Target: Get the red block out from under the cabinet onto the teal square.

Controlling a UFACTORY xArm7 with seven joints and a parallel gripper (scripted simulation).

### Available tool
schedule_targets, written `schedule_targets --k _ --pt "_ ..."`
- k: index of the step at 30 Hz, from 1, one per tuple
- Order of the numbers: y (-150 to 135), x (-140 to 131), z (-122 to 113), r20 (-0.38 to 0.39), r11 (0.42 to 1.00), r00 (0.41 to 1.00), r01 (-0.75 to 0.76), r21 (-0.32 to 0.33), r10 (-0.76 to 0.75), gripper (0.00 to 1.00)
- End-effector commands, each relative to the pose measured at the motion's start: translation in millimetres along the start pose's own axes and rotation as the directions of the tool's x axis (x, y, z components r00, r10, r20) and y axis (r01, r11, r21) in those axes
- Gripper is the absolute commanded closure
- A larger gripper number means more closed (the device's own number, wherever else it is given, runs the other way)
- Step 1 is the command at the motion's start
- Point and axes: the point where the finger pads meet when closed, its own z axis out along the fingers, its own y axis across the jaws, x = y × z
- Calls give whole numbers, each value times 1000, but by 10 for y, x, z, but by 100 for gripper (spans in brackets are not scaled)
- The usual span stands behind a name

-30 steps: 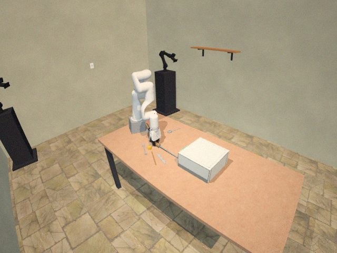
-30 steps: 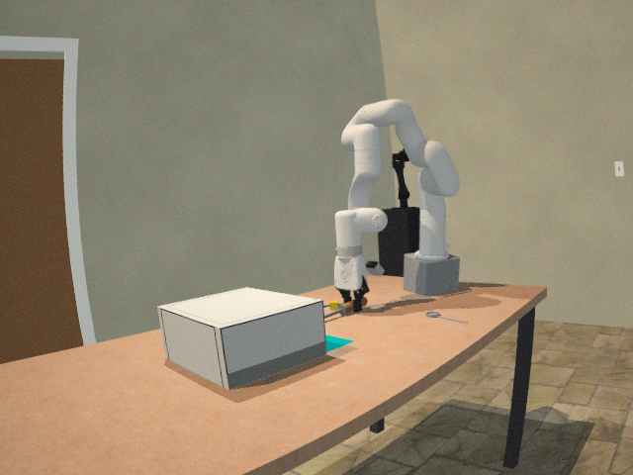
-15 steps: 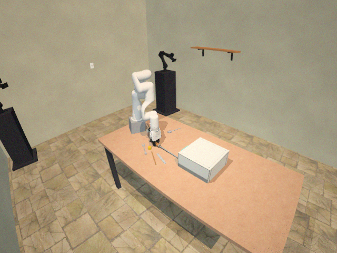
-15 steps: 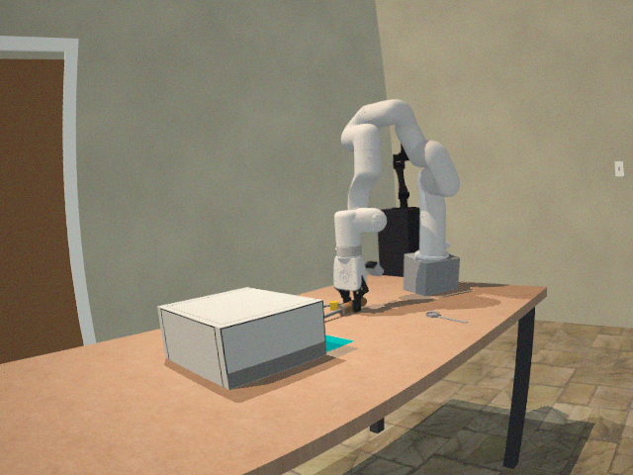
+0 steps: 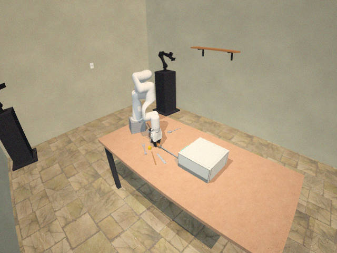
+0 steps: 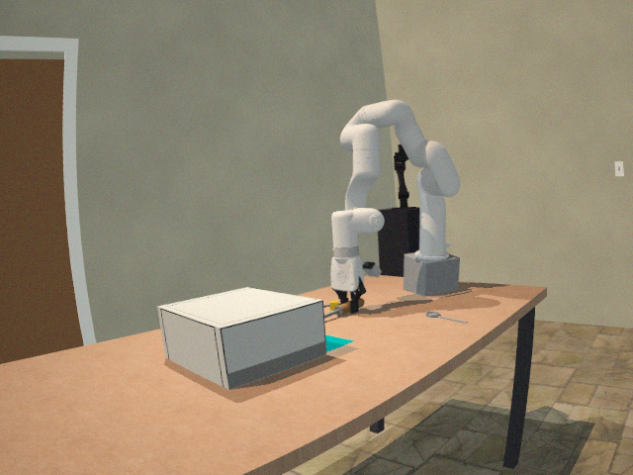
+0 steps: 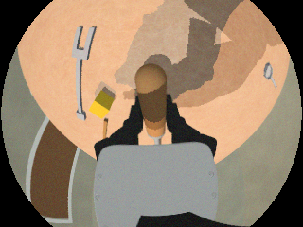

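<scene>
Step in hand, by judgement: retrieval by tool, at the stage where the tool is gripped and its far end is set toward the cabinet. Gripper [image 7: 153, 128]: jaws clenched on the brown wooden handle [image 7: 151, 97] of a long rod tool; the grey rod [image 5: 170, 153] runs from the handle along the desk [image 5: 245, 206] to the foot of the white cabinet [image 5: 203, 157]. Red block: not visible in any view, presumed under the cabinet; its exact place cannot be told. Teal square [image 6: 337, 342]: flat on the desk, a corner of it showing just beside the cabinet's lower edge on the arm's side, the rest hidden. Next move, by judgement: calls for a low, level drag of the rod along the desk so that its hidden tip catches the block and draws it out toward the teal square; whether the tip has a hook, or meets the block, cannot be told. Arm [image 6: 368, 153]: folded high above its grey base [image 6: 434, 278], forearm dropping straight down, wrist vertical, gripper pointing at the desk, fingertips low by the surface. Other items near the gripper, none touched: yellow cube [image 5: 149, 147], fork [image 5: 144, 148], pencil-like stick [image 5: 154, 157], flat grey bar [image 5: 161, 158], spoon [image 5: 173, 130].
</scene>
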Motion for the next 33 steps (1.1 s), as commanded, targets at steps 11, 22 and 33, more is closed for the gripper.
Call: schedule_targets --k 11,22,33 --pt "2 -272 -9 3 1000 1000 0 1 0 100" --pt "8 -512 -10 3 1000 1000 0 1 0 100" --pt "17 -848 -11 3 1000 1000 0 1 0 100"
